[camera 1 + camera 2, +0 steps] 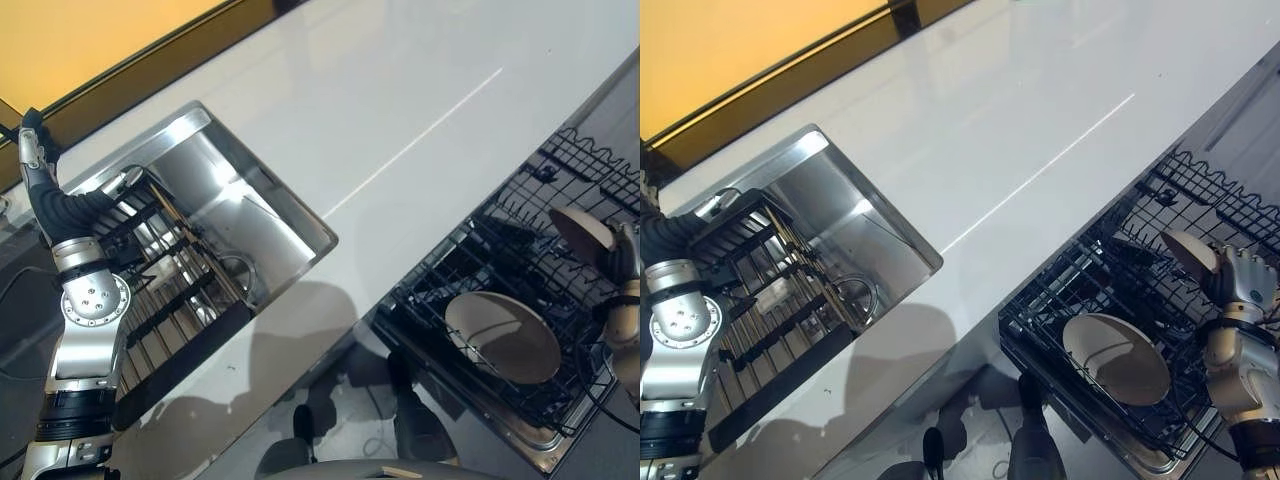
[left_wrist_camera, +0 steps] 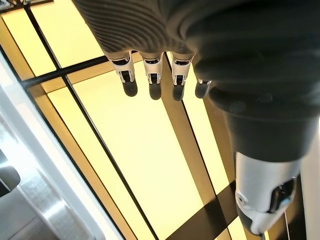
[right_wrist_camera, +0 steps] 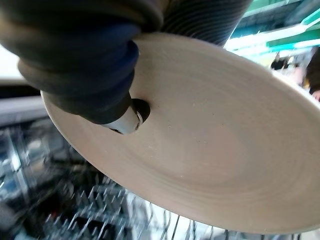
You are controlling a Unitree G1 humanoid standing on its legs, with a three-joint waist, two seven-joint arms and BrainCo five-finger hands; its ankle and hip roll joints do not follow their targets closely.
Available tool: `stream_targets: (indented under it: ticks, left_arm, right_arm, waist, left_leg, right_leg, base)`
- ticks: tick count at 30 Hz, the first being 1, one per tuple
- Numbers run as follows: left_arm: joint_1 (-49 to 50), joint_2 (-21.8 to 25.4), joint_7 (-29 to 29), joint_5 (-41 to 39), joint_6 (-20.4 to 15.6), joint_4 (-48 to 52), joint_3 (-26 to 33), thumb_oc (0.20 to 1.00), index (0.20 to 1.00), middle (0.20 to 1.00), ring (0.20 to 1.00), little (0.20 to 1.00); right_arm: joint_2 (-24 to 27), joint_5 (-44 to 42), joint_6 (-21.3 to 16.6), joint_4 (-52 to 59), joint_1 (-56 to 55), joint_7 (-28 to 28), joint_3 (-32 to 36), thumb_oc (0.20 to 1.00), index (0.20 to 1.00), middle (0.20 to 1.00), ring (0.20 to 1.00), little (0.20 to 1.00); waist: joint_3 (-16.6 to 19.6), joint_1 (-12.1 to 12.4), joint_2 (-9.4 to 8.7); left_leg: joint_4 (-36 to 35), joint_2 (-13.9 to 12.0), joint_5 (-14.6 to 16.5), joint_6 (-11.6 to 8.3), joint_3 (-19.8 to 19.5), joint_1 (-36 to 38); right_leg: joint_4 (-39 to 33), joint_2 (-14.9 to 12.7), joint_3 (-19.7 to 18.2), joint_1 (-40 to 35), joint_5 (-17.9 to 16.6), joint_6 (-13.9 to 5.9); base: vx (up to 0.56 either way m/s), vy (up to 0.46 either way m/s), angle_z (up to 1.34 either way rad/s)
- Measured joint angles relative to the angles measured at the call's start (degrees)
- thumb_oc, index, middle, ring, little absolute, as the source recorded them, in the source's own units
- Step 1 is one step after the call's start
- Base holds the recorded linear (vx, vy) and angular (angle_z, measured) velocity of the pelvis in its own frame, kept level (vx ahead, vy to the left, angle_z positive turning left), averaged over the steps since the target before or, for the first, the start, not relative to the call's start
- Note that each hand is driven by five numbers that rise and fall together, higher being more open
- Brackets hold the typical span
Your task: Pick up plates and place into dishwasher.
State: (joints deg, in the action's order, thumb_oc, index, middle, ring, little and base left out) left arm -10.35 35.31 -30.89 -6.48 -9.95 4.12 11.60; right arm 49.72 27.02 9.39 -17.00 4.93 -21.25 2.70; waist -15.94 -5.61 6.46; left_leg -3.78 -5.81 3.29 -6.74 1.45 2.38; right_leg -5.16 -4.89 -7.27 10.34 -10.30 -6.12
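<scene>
Beige ceramic, that's the plate [image 3: 210,150] the right hand [image 1: 1245,285] has got, thumb pressed on its face and fingers tucked behind the rim, so it's clamped between them. In the head views that plate [image 1: 1190,255] sits tilted on edge just above the dishwasher rack [image 1: 1110,290], over the rack's far end from the robot, not down in the tines as far as I can see.

A second plate [image 1: 500,338] of the same pale colour is already in the rack, leaning at an angle in the black wire near the rack's middle, a bit nearer the robot than the held one.

The rack itself is pulled out below the edge of the white countertop [image 1: 400,110], which runs away from it toward the steel sink [image 1: 215,170]. A dark dish drainer [image 1: 170,290] lies across the sink, on the side away from the rack.

The left hand [image 2: 152,75] is well away from the rack, up past the sink by the yellow wall panels [image 2: 125,145]. Its fingers are held out straight with nothing in them.
</scene>
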Motion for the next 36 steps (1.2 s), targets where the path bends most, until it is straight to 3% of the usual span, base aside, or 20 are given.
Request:
stream_targets:
  ticks: [8, 14, 20, 26, 27, 28, 29, 30, 36]
  left_arm:
    - [-4.1, 2.4, -1.1, 0.0, 0.0, -1.4, -1.7, 1.000, 1.000, 1.000, 1.000, 1.000]
    - [-5.5, 3.9, -2.0, 0.0, 0.0, -3.4, -3.7, 1.000, 1.000, 1.000, 1.000, 1.000]
    - [-6.7, 4.0, -2.9, 0.0, 0.2, -3.9, -4.5, 1.000, 1.000, 1.000, 1.000, 1.000]
    - [-10.2, 4.4, -2.9, 0.0, 0.7, -5.8, -6.4, 1.000, 1.000, 1.000, 1.000, 1.000]
    - [-10.2, 4.6, -2.9, 0.0, 0.7, -5.8, -6.4, 1.000, 1.000, 1.000, 1.000, 1.000]
    - [-10.2, 4.8, -2.9, 0.0, 0.7, -5.8, -6.4, 1.000, 1.000, 1.000, 1.000, 1.000]
    - [-10.2, 4.9, -2.9, 0.0, 0.7, -5.8, -6.4, 1.000, 1.000, 1.000, 1.000, 1.000]
    - [-10.2, 5.1, -2.9, -0.1, 0.7, -5.8, -6.4, 1.000, 1.000, 1.000, 1.000, 1.000]
    - [-10.4, 5.3, -2.9, 0.0, 0.7, -5.8, -6.4, 1.000, 1.000, 1.000, 1.000, 1.000]
  right_arm:
    - [0.6, -1.2, -1.6, -1.3, 7.8, 6.3, -5.9, 0.200, 0.200, 0.200, 0.200, 0.200]
    - [0.8, -1.2, -1.6, -3.4, 12.7, 8.8, -8.6, 0.200, 0.200, 0.200, 0.200, 0.200]
    - [0.7, -1.5, -0.1, -4.9, 17.1, 9.9, -11.8, 0.200, 0.200, 0.200, 0.200, 0.200]
    - [0.4, -6.0, -0.2, -9.9, 21.5, 7.5, -14.8, 0.200, 0.200, 0.200, 0.200, 0.200]
    - [0.3, -6.5, -0.2, -9.9, 21.5, 6.9, -14.8, 0.228, 0.228, 0.228, 0.228, 0.228]
    - [0.1, -6.6, -0.2, -10.1, 21.4, 6.3, -14.8, 0.460, 0.460, 0.460, 0.460, 0.460]
    - [0.0, -7.0, -0.2, -10.1, 21.4, 5.8, -14.8, 0.947, 0.947, 0.947, 0.947, 0.947]
    - [-0.1, -7.2, -0.2, -10.1, 21.4, 5.6, -14.8, 1.000, 1.000, 1.000, 1.000, 1.000]
    - [-1.8, -7.5, -0.2, -10.0, 21.3, 3.9, -14.6, 1.000, 1.000, 1.000, 1.000, 1.000]
  waist:
    - [-3.5, 0.1, 0.37]
    - [-3.6, 0.3, 0.33]
    - [-4.2, 0.1, 0.09]
    - [-4.2, 0.1, 0.02]
    - [-4.2, 0.1, 0.02]
    - [-4.2, 0.1, 0.02]
    - [-4.2, 0.1, 0.02]
    - [-4.2, 0.1, 0.02]
    - [-4.2, 0.2, 0.01]
  left_leg:
    - [0.6, -0.2, -0.4, -0.61, -0.1, -2.5]
    - [0.6, -0.5, -0.6, -0.83, -0.1, -3.5]
    - [0.7, -0.6, -0.7, -1.03, -0.1, -4.2]
    - [0.7, -0.7, -1.0, -1.15, -0.2, -4.4]
    - [0.7, -0.7, -1.0, -1.15, -0.3, -4.4]
    - [0.7, -0.6, -1.0, -1.16, -0.3, -4.4]
    - [0.7, -0.6, -1.0, -1.16, -0.3, -4.5]
    - [0.7, -0.6, -1.0, -1.16, -0.3, -4.5]
    - [0.7, -0.6, -1.2, -1.22, -0.6, -4.6]
  right_leg:
    - [0.0, 0.2, 0.0, 2.2, -0.7, 0.37]
    - [0.0, 0.6, 0.2, 3.2, -0.9, 0.52]
    - [0.0, 0.7, 0.5, 3.9, -1.2, 0.84]
    - [0.0, 0.5, 1.8, 4.1, -1.6, 1.15]
    - [0.0, 0.5, 1.9, 4.1, -1.6, 1.17]
    - [0.0, 0.5, 1.9, 4.1, -1.6, 1.17]
    - [0.0, 0.5, 1.9, 4.1, -1.6, 1.17]
    - [0.0, 0.5, 1.9, 4.1, -1.6, 1.19]
    - [0.0, 0.5, 2.1, 4.1, -1.7, 1.23]
  base:
    - [-0.07, -0.060, 0.00]
    - [-0.03, -0.042, 0.00]
    - [-0.03, -0.026, -0.01]
    - [-0.03, 0.001, 0.01]
    - [0.00, 0.000, 0.00]
    - [-0.03, 0.041, 0.01]
    - [-0.03, 0.039, 0.00]
    - [-0.03, 0.038, 0.01]
    - [0.00, 0.003, 0.01]
